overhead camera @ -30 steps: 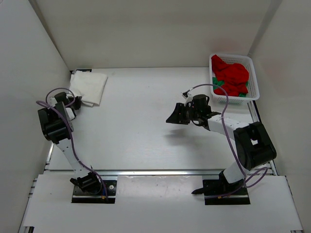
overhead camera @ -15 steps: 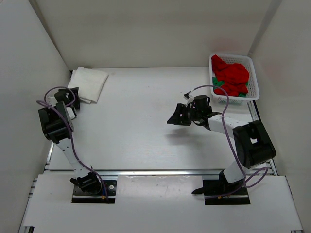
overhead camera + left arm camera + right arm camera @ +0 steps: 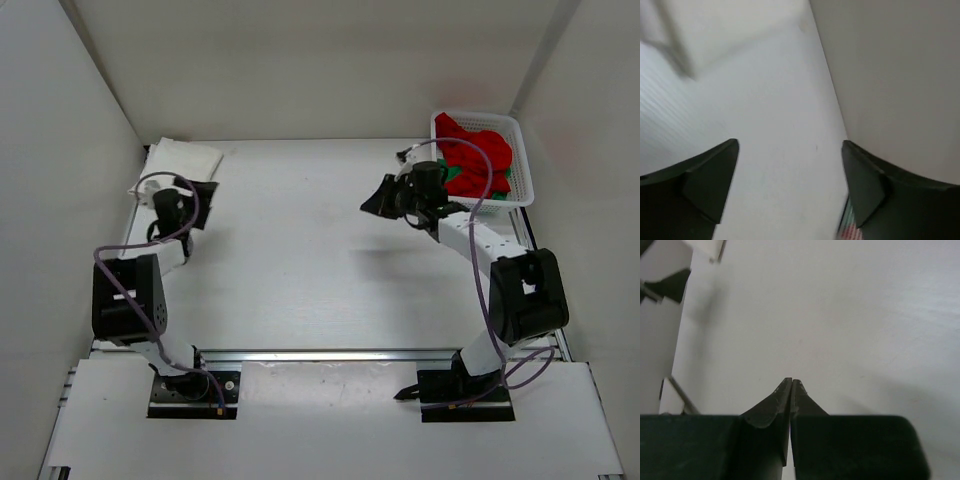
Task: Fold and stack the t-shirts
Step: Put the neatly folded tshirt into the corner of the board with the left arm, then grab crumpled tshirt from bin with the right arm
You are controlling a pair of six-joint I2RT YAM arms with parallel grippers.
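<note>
The white cloth t-shirt lay in the upper left of the top view, on the far corner of the white bench. It appeared to be folded into a flat, roughly square pad. The left claw stood just below and to the right of it, clear of the cloth. In the left wrist view this claw was spread wide, with only bare bench between its dark fingers, so it held nothing.

The bright red cloth t-shirt lay crumpled in the white plastic lattice basket at the upper right. Small parts of the green cloth t-shirt showed under it. The right claw hovered to the left of the basket, near it but not in it. In the right wrist view its jaws were pressed together at the tips and gripped nothing.

In my judgement, about one third of the task was done: one shirt was folded and set down as the base of the stack. The red and the green shirts were not yet taken out, folded or placed on the white one.
</note>
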